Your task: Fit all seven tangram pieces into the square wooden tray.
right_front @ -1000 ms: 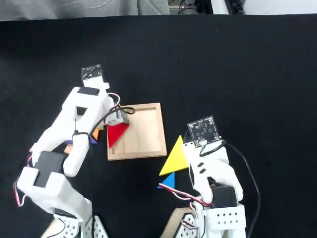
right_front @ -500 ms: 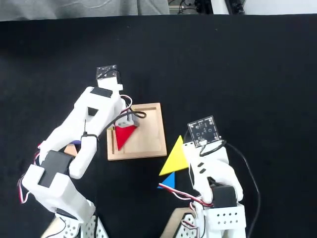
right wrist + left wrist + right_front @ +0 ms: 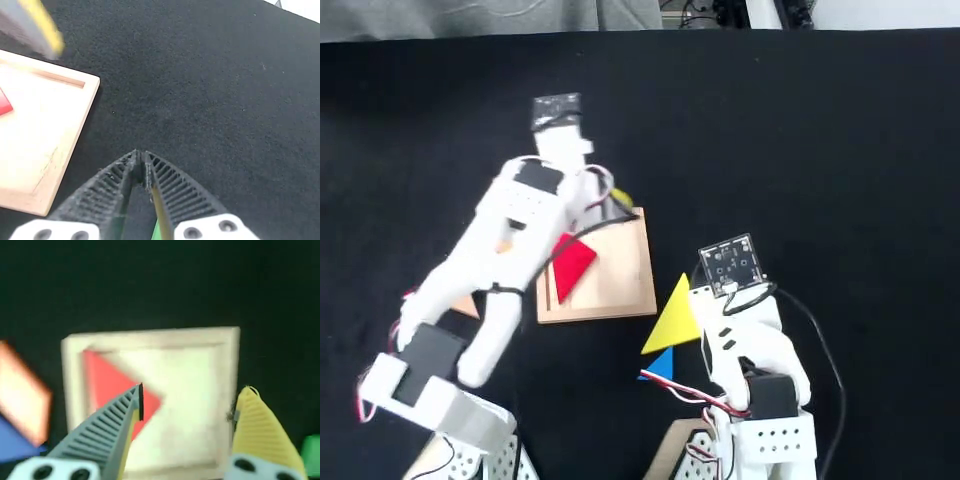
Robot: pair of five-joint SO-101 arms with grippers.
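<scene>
Left gripper (image 3: 194,390) over tray (image 3: 150,336), red triangle (image 3: 107,380)

tray (image 3: 620,275): pale bare-looking wood, matt. table cover (image 3: 820,150): black felt-like cloth, rough, matt. red triangle (image 3: 572,262) looks smooth; right gripper (image 3: 140,159) fingers are ribbed dark plastic.
</scene>
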